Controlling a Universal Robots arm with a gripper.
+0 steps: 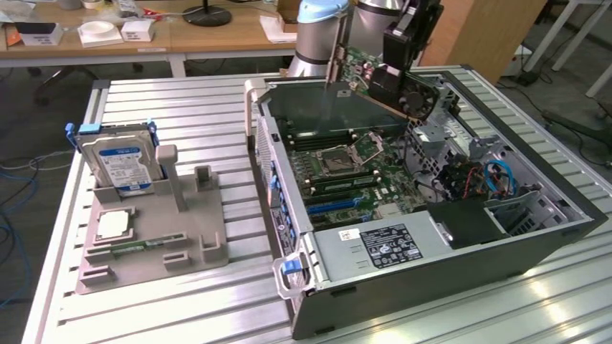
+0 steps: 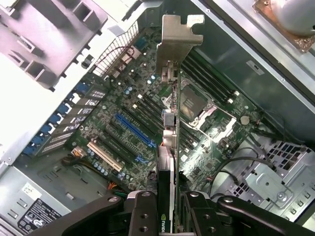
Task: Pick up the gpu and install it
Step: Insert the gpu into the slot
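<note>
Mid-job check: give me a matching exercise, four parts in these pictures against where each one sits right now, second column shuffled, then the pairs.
Things
1. gpu
2. hard drive
3. CPU chip
4. power supply

Places
A. lying flat on the grey holder
B. held by the gripper above the open computer case
C. standing upright in the grey holder
D. inside the computer case, label facing up

Pairs: 1-B, 2-C, 3-A, 4-D
</note>
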